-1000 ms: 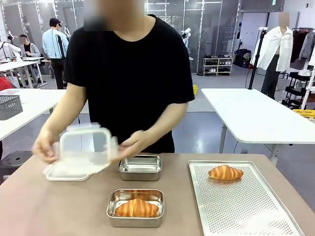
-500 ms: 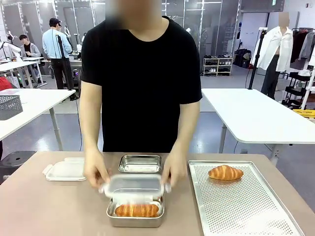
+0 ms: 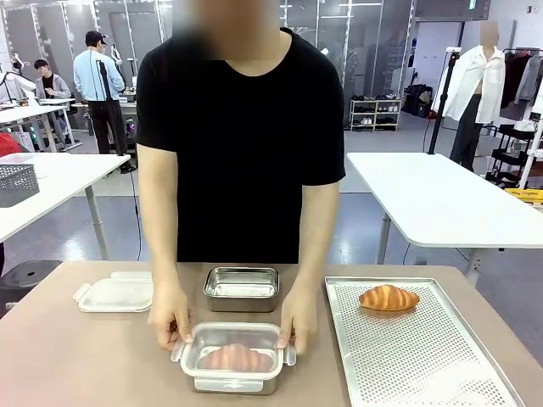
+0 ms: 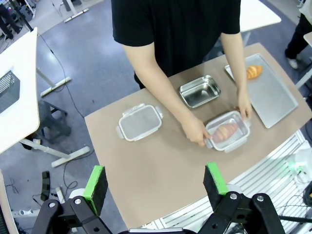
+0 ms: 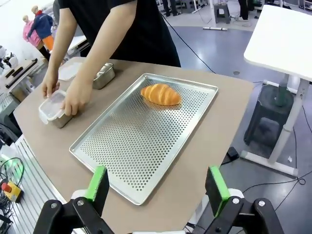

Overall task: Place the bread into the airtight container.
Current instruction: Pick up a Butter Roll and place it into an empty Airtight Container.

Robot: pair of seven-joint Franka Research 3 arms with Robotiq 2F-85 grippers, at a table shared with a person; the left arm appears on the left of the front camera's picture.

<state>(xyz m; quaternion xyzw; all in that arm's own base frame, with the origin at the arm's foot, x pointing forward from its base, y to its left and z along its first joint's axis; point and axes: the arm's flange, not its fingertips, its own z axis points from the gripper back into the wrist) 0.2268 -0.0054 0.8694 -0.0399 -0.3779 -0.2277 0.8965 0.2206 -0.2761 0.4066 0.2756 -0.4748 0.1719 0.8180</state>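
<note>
Croissant (image 3: 235, 357) in steel container (image 3: 233, 383); person's hands (image 3: 170, 315) seating lid (image 3: 204, 335). 2nd croissant (image 3: 388, 298) on tray (image 3: 424, 356), pending. L gripper (image 4: 155, 175), R gripper (image 5: 157, 183) wide, empty.

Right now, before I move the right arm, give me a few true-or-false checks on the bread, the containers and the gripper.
1. A croissant lies on the perforated tray. True.
2. The far steel container holds bread. False: it is empty.
3. The person's hands hold a clear lid on the near container. True.
4. The right gripper is shut on a croissant. False: it is open and holds nothing.
</note>
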